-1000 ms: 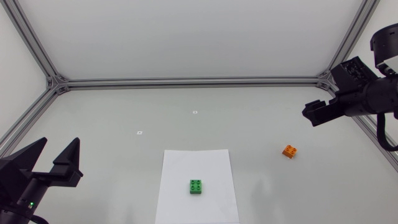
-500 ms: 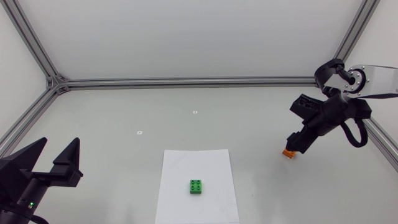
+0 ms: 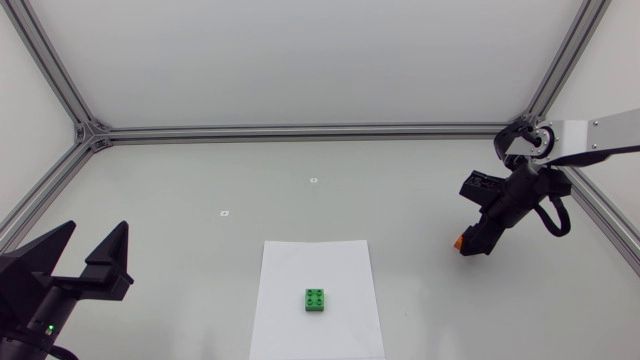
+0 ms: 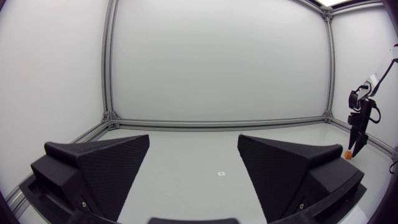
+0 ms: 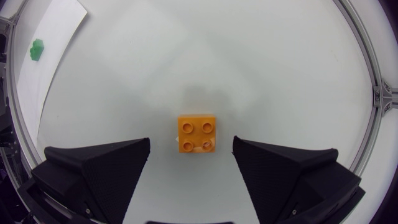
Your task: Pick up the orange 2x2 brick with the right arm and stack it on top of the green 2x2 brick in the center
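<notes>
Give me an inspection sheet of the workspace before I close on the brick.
Surface: grey table, white paper sheet at its centre.
Job's things: green brick on the sheet; orange brick on bare table, studs up.
Clutter: two small white markers.
Grippers: right gripper open, straddling the orange brick, not touching; left gripper open, empty.
Cables: black cable looping by the right arm.
Surroundings: aluminium frame around the table.

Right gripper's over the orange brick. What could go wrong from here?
1. The orange brick sits roughly centred between the fingers of the open right gripper, but one finger may still touch first and shove it.
2. All of it lies between the fingertips; closing too high might still pinch an edge and lose it.
</notes>
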Robot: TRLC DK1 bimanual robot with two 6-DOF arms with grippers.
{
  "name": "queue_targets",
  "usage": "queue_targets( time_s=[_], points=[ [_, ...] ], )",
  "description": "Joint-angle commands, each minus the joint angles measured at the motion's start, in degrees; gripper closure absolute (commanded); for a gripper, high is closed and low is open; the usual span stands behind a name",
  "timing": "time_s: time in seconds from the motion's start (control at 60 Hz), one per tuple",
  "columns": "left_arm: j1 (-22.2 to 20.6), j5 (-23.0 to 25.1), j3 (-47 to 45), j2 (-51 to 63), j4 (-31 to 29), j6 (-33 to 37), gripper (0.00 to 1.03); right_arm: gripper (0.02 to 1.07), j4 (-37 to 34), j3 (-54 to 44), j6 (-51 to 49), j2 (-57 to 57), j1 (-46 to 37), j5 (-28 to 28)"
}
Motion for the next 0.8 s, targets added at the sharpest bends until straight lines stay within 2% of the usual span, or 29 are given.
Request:
queue_targets(
  time_s=[0.0,0.317,0.783],
  points=[
    [0.1,0.3,-2.3,-0.5,-0.8,0.8,0.04,0.16,0.1,0.9,-2.0,1.9,-0.4,-0.1],
    [0.1,0.3,-2.3,-0.5,-0.8,0.8,0.04,0.16,1.8,0.8,-3.4,3.2,0.2,1.7],
    [0.1,0.3,-2.3,-0.5,-0.8,0.8,0.04,0.19,0.5,3.0,-4.9,4.1,1.9,3.5]
  ],
)
